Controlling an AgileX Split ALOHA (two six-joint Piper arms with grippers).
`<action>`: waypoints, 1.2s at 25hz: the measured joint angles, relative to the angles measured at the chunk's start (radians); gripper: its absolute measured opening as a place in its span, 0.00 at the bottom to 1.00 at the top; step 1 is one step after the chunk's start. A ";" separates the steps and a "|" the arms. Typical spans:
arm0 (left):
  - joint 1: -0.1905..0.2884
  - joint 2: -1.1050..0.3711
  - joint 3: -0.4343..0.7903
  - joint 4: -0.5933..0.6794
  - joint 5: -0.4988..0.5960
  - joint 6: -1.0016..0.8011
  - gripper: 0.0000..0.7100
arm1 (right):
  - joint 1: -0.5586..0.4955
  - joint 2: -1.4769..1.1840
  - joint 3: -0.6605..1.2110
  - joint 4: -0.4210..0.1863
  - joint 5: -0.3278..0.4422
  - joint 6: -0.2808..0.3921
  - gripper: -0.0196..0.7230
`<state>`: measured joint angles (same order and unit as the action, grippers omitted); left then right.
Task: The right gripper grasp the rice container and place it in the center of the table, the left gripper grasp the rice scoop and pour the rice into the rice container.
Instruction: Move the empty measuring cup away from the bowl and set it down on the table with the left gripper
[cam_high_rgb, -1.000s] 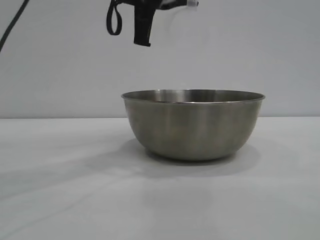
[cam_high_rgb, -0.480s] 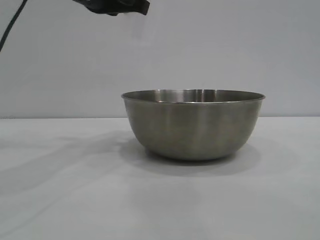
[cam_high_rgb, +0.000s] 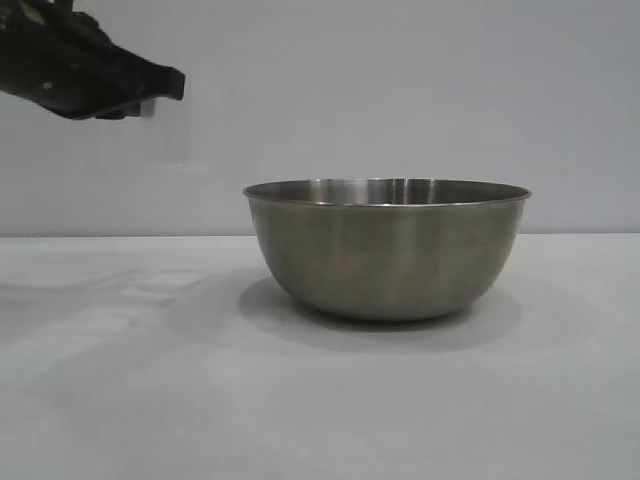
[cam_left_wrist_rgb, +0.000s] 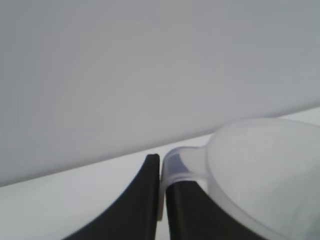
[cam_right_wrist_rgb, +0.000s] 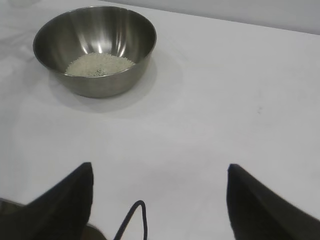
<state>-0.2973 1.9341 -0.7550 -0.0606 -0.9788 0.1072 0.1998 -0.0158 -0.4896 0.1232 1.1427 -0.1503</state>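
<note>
The rice container (cam_high_rgb: 387, 247) is seen standing upright on the table (cam_high_rgb: 120, 400), slightly toward the right of the exterior view, with its rolled rim level and a soft shadow spread round its base. In the right wrist view the same bowl (cam_right_wrist_rgb: 95, 47) is seen from above, well apart from that arm, and the rice (cam_right_wrist_rgb: 100, 64) is found lying as a low white heap on its bottom. The left gripper (cam_high_rgb: 165, 85) is held in the air at the upper left of the exterior view, above the table and off to the left of the bowl, touching neither. From the left wrist camera its two dark fingers (cam_left_wrist_rgb: 137, 205) are seen pressed close together on the small side handle of the rice scoop (cam_left_wrist_rgb: 260, 175), so the claw is recorded as clenched on the scoop. The translucent cup is shown in the left wrist view with its open mouth toward the camera; no grains can be made out inside it. The right gripper (cam_right_wrist_rgb: 157, 200) is held low over bare table, away from the bowl, with its two dark fingers (cam_right_wrist_rgb: 65, 202) spread wide apart and nothing between them. A thin dark cable loop (cam_right_wrist_rgb: 135, 220) is noted between those fingers.
</note>
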 joint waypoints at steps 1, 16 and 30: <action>0.000 0.013 0.011 0.000 -0.011 0.004 0.00 | 0.000 0.000 0.000 0.000 0.000 0.000 0.69; 0.047 0.211 0.063 -0.056 -0.153 -0.048 0.00 | 0.000 0.000 0.000 0.000 0.000 0.000 0.69; 0.049 0.217 0.126 -0.078 -0.157 -0.035 0.07 | 0.000 0.000 0.000 0.000 0.000 0.000 0.69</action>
<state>-0.2482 2.1512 -0.6291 -0.1389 -1.1361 0.0723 0.1998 -0.0158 -0.4896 0.1232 1.1427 -0.1503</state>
